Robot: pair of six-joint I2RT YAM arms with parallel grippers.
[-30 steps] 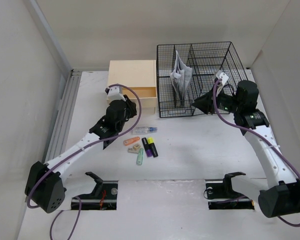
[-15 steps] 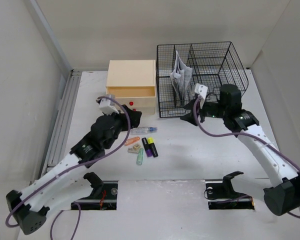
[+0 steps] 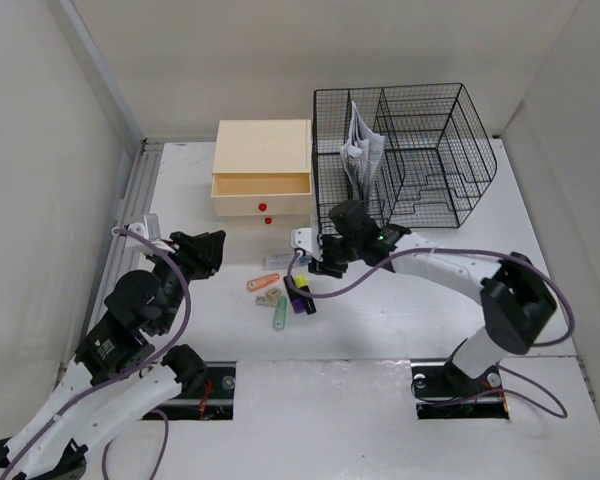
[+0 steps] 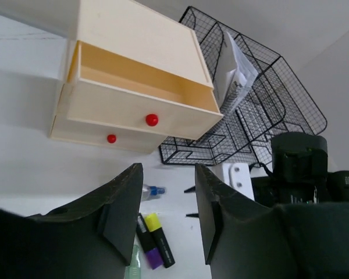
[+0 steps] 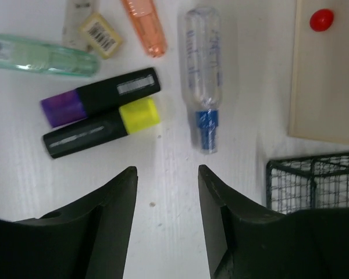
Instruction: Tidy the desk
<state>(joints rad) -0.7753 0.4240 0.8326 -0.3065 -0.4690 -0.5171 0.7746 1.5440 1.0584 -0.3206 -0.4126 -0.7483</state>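
Note:
The white desk (image 3: pixel 420 310) holds a cluster of small items: a clear bottle with a blue cap (image 3: pixel 280 261) (image 5: pixel 200 75), an orange piece (image 3: pixel 263 282), a green tube (image 3: pixel 280 315) and two black highlighters (image 3: pixel 300 295), one yellow-capped (image 5: pixel 99 129), one purple-capped (image 5: pixel 102 96). My right gripper (image 3: pixel 315 255) (image 5: pixel 167 171) is open and empty, low over the desk just right of the highlighters and below the bottle. My left gripper (image 3: pixel 205 250) (image 4: pixel 168 174) is open and empty, raised at the left and facing the cream drawer box (image 4: pixel 134 87).
The cream drawer box (image 3: pixel 262 160) stands at the back with its top drawer open and two red knobs. The black wire mesh rack (image 3: pixel 420 150) to its right holds papers. A metal rail (image 3: pixel 130 220) runs along the left side. White walls border the desk.
My left arm has pulled back from the drawer box toward the near left. My right arm has swung left from the rack to the cluster of small items.

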